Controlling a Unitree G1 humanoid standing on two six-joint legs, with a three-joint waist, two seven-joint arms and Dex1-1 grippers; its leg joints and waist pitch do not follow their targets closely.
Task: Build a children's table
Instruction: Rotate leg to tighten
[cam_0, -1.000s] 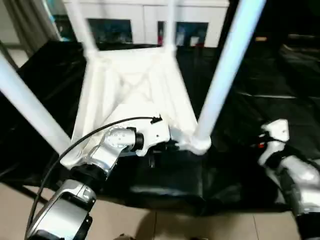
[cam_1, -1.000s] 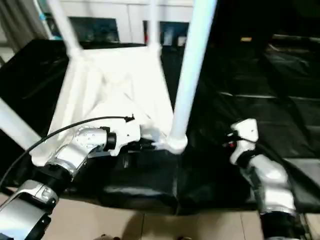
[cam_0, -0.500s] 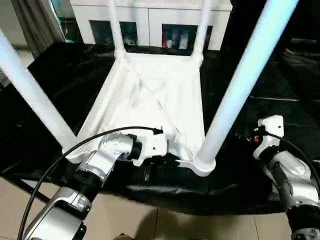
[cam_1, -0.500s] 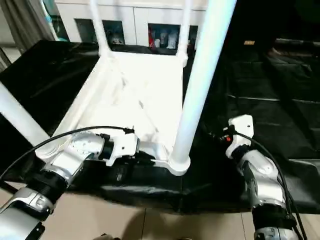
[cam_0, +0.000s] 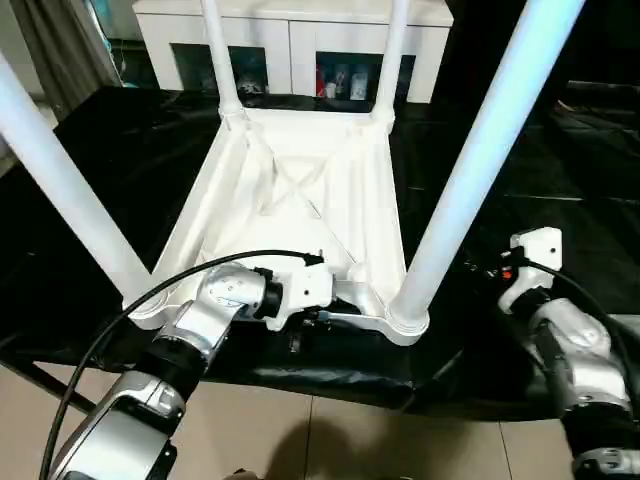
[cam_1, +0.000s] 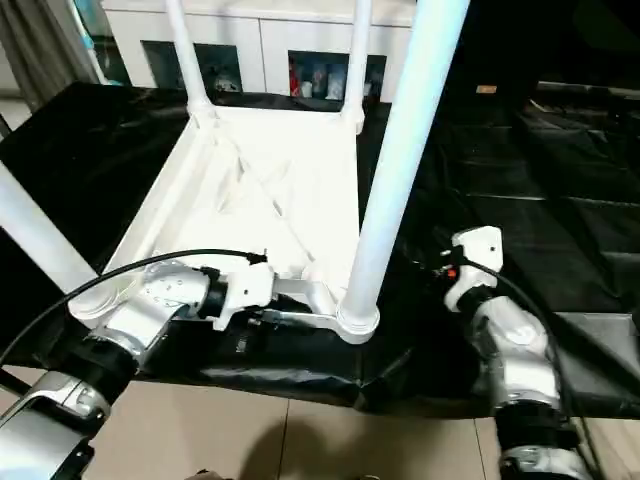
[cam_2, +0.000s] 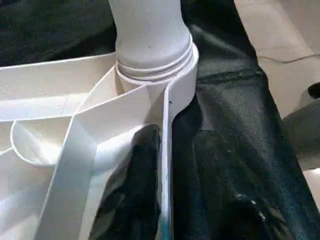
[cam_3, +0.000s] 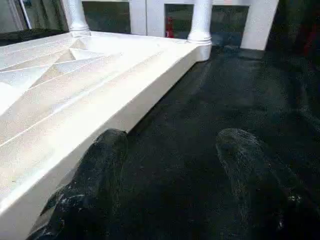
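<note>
Right now I see the children's table (cam_0: 300, 200) lying upside down on the bench (cam_0: 120, 160), which is covered in black sheeting, its ribbed underside facing up at centre frame. Its long axis runs from the near edge toward the white cabinet (cam_0: 290, 40) at the top of the frame. All four legs stand upright in the corner sockets: the near right leg (cam_0: 480, 160) rises steeply to the upper right, the near left leg (cam_0: 60, 180) climbs to the left edge, and the two far legs (cam_0: 215, 55) stand in front of the cabinet. My left gripper (cam_0: 322, 312) sits at the table's near rim, just left of the near right socket (cam_0: 408, 318); in its wrist view one dark finger (cam_2: 135, 200) lies inside the thin rim wall and the other outside, a narrow gap with the wall between them, though I cannot tell whether they press it. My right gripper (cam_3: 170, 190) hovers over the sheeting beside the table's right long side, fingers (cam_3: 250, 170) wide apart and holding nothing. Beige floor tiles (cam_0: 330, 440) show below the bench edge.
</note>
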